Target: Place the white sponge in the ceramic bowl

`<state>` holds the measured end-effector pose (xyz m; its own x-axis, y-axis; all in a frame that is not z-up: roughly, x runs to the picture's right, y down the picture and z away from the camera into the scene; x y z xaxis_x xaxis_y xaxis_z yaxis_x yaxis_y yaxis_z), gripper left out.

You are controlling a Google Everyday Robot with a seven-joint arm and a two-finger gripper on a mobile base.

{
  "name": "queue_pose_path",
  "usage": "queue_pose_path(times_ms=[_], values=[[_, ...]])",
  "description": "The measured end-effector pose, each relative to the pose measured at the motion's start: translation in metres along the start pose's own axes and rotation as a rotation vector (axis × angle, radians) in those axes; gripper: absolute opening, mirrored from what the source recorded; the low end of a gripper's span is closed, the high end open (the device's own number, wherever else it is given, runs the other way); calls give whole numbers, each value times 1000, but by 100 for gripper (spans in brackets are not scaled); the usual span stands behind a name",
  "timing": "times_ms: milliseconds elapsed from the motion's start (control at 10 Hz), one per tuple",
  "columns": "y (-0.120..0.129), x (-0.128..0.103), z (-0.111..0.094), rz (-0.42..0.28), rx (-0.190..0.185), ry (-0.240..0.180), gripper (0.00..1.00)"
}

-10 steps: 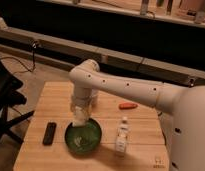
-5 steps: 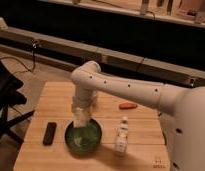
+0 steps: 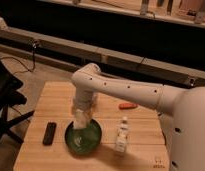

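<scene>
A green ceramic bowl (image 3: 83, 138) sits on the wooden table (image 3: 56, 100) near its front edge. My white arm reaches down from the right, and my gripper (image 3: 80, 122) hangs right over the bowl's left half. A white sponge (image 3: 80, 120) shows at the gripper's tip, at the bowl's rim level. I cannot tell whether the sponge is held or touching the bowl.
A black remote-like object (image 3: 49, 133) lies left of the bowl. A small white bottle (image 3: 122, 135) stands right of the bowl. An orange object (image 3: 128, 106) lies further back on the right. A dark chair (image 3: 6, 95) stands left of the table.
The gripper with the white sponge has lowered slightly toward the bowl. Other objects have not moved.
</scene>
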<state>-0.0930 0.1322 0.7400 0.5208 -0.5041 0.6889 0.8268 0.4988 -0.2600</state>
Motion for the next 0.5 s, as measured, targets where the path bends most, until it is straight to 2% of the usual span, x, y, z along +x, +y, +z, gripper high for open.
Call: queue_pose_path(times_ms=[300,400,500], values=[[2,1,2,-3,4,1,80],[2,1,2,-3,4,1,76],[2,1,3,-3,3,3,64]])
